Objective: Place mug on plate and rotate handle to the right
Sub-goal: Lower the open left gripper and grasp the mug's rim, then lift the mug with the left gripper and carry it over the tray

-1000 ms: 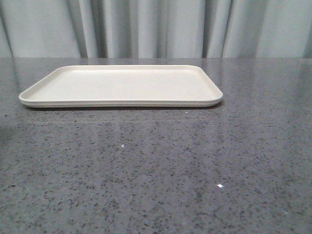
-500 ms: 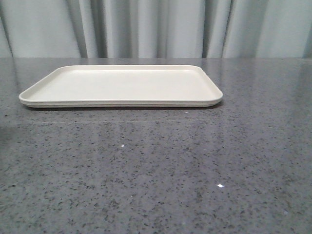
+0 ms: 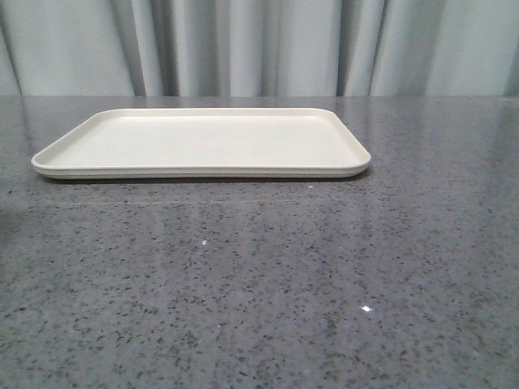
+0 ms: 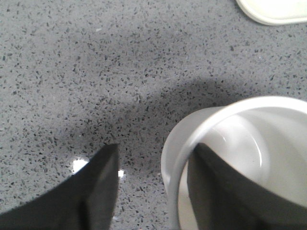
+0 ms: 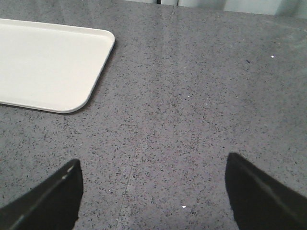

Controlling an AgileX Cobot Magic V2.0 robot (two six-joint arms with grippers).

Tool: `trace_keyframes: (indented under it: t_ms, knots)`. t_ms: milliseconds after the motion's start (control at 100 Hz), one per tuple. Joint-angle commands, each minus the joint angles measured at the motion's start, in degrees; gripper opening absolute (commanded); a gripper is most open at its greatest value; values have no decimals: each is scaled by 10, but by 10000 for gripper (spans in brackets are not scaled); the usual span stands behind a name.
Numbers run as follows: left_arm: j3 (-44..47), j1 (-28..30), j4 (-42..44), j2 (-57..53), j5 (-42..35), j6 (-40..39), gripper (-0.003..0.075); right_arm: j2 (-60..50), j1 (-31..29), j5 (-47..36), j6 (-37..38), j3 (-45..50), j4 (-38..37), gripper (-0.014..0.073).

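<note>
The mug (image 4: 240, 163) shows only in the left wrist view: a white cup seen from above, its round rim and pale inside close under the left gripper (image 4: 158, 187). It sits on the speckled grey counter (image 4: 96, 72), well apart from the plate (image 4: 278, 12), of which only a rounded corner shows at the edge of that view. The handle I cannot see from here, nor the printed side.

One dark finger (image 4: 216, 191) reaches down inside the cup, against or very near its wall; the other hangs outside, with a stretch of bare counter between it and the rim. So the jaws stand fairly wide and straddle the wall without pinching it yet. I'd call this the pick-up step, just before closing. The next move calls for squeezing on the wall, lifting, and carrying the mug across to the plate.

From the front, the cream tray (image 3: 203, 142) lies bare on the counter, no arm in sight. The right gripper (image 5: 153, 191) hovers over open counter beside the tray's corner, jaws spread wide, holding nothing.
</note>
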Motion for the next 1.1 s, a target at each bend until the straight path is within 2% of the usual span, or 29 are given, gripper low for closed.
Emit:
trace_keyframes:
  t_ms: [0, 170, 400, 640, 850, 1090]
  knots:
    - [-16, 0, -13, -5, -13, 4, 169, 8, -2, -35, 0, -19, -1, 604]
    - [-16, 0, -16, -5, -13, 4, -21, 8, -2, -35, 0, -19, -1, 604]
    - [-41, 0, -34, -5, 5, 4, -20, 8, -2, -35, 0, -19, -1, 604]
    - [-149, 0, -68, -2, 12, 11, -20, 8, -2, -35, 0, -19, -1, 604]
    - [-229, -2, -124, 45, 13, 27, -20, 8, -2, -35, 0, -19, -1, 604]
    - [-289, -89, -131, 135, -5, 27, -20, 8, -2, -34, 0, -19, -1, 604]
